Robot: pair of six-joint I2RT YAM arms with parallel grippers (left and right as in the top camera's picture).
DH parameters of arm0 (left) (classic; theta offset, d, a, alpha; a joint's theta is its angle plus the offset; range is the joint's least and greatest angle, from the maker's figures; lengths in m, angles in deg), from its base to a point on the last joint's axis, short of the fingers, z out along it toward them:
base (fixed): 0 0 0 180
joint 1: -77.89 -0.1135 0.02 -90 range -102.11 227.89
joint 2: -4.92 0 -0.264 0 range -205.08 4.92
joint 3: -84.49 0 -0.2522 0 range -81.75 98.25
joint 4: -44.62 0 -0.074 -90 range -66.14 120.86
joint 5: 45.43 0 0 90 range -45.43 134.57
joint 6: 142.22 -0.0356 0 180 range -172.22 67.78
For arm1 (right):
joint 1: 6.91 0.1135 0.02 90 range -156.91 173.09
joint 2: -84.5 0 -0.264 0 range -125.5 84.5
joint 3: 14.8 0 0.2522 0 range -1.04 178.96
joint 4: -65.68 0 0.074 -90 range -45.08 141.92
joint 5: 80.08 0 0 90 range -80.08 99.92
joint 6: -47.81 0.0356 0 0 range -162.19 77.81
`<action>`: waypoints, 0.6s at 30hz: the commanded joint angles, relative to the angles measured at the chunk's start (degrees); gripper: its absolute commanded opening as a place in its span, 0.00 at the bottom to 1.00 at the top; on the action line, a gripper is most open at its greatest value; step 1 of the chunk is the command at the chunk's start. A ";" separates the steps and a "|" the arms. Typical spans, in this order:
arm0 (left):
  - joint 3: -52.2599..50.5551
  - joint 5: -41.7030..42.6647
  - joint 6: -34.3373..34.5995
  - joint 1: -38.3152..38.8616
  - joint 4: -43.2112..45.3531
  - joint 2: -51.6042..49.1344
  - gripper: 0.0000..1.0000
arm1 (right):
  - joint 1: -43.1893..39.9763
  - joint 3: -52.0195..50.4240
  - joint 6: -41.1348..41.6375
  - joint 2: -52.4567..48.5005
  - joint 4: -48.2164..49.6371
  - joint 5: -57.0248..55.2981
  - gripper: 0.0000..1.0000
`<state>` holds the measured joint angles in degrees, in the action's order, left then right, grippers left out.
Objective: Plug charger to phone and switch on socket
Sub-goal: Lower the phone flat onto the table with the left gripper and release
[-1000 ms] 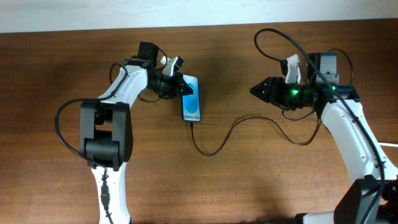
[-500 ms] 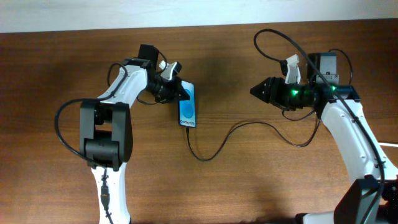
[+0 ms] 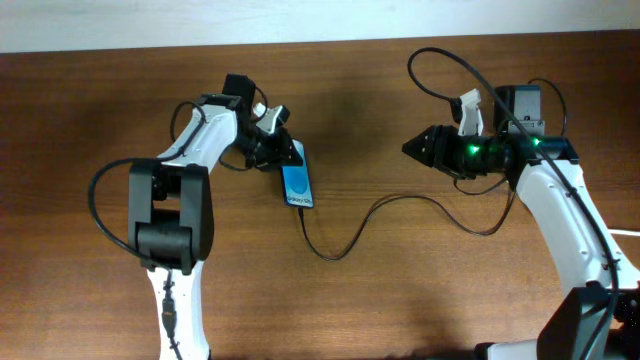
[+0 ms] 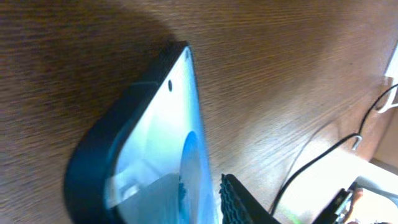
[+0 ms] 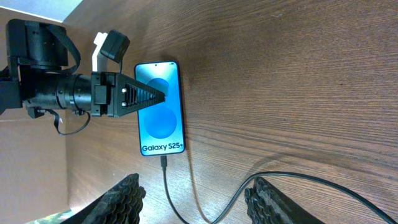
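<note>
The phone (image 3: 297,180) lies flat on the wooden table with its blue screen lit and its "Galaxy S25" strip toward the front. It also shows in the right wrist view (image 5: 160,115) and, edge-on, in the left wrist view (image 4: 155,143). My left gripper (image 3: 288,155) is opening at the phone's upper left edge (image 5: 152,94). The charger's black plug tip (image 3: 303,205) sits in the phone's bottom port (image 5: 163,163), and its thin cable (image 3: 345,245) curls right. My right gripper (image 3: 412,147) is open and empty, apart from the phone (image 5: 196,199). The socket is out of view.
The black cable (image 3: 490,225) runs on past the right arm. A second black cable loops above the right wrist (image 3: 440,55). A white wall edge (image 3: 320,20) bounds the table at the back.
My left gripper has drawn the phone left and toward the front, turning it slightly. The plugged cable followed. The right arm has not moved.
</note>
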<state>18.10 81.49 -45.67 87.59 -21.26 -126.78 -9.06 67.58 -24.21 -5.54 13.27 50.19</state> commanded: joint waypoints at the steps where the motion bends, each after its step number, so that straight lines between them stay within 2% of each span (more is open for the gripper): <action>1: 0.04 -1.68 -0.83 0.04 -0.26 1.86 0.37 | 0.37 0.70 -0.90 1.27 -0.22 -0.50 0.58; 3: 0.04 -3.34 -0.81 0.07 -0.50 1.84 0.36 | 0.37 0.70 -1.09 1.27 -0.20 -0.50 0.58; 16: 0.04 -19.30 -0.81 0.07 -4.20 1.86 0.53 | 0.37 0.70 -1.27 1.29 -0.20 -0.50 0.59; 18: 0.04 -20.50 -0.83 0.07 -4.24 1.84 0.53 | 0.37 0.70 -1.27 1.27 -0.20 -0.50 0.61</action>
<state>18.23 67.33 -45.80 87.72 -25.33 -125.55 -9.06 67.58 -24.47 -5.54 13.09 50.19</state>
